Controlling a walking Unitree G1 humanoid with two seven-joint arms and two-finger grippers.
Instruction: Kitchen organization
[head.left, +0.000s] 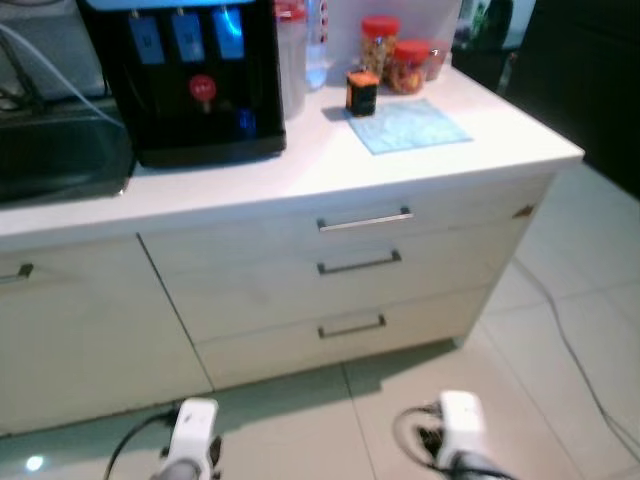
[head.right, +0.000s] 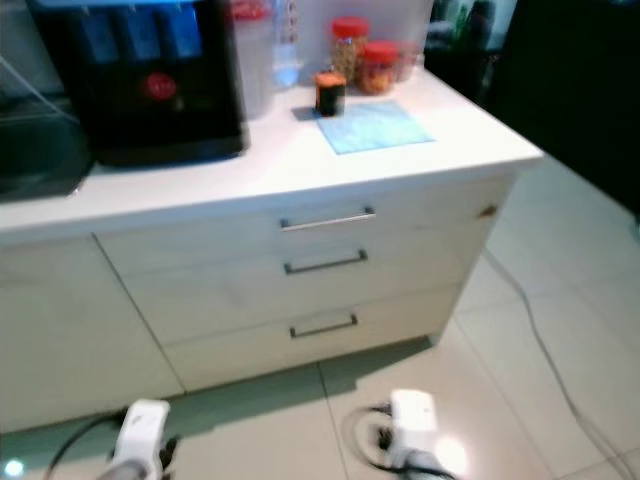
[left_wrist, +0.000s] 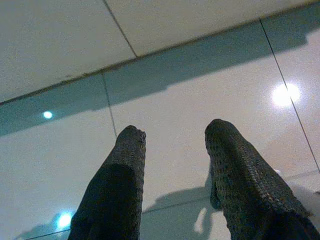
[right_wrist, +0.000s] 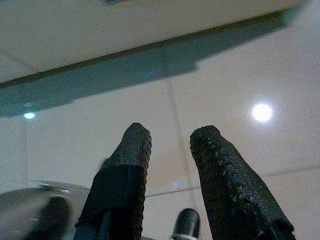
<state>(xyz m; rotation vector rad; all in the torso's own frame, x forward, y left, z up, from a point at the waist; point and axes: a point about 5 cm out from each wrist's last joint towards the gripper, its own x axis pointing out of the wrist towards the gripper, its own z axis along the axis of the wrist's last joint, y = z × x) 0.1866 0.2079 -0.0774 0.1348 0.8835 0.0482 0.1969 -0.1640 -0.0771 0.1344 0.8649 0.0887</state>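
Down low, both arms are hanging idle over the tiled floor (left_wrist: 200, 95); the left gripper (left_wrist: 172, 131) and right gripper (right_wrist: 170, 131) are each showing fingers spread apart, gripping nothing. Ahead, the white countertop (head.left: 300, 170) is carrying a black water dispenser (head.left: 190, 80) toward its left end, a pale blue cloth (head.left: 408, 125) near its right front corner, an orange-and-black container (head.left: 361, 93) touching that cloth's rear edge, and two red-lidded jars (head.left: 395, 55) along the back edge. Three handled drawers (head.left: 360, 265) are sitting closed below
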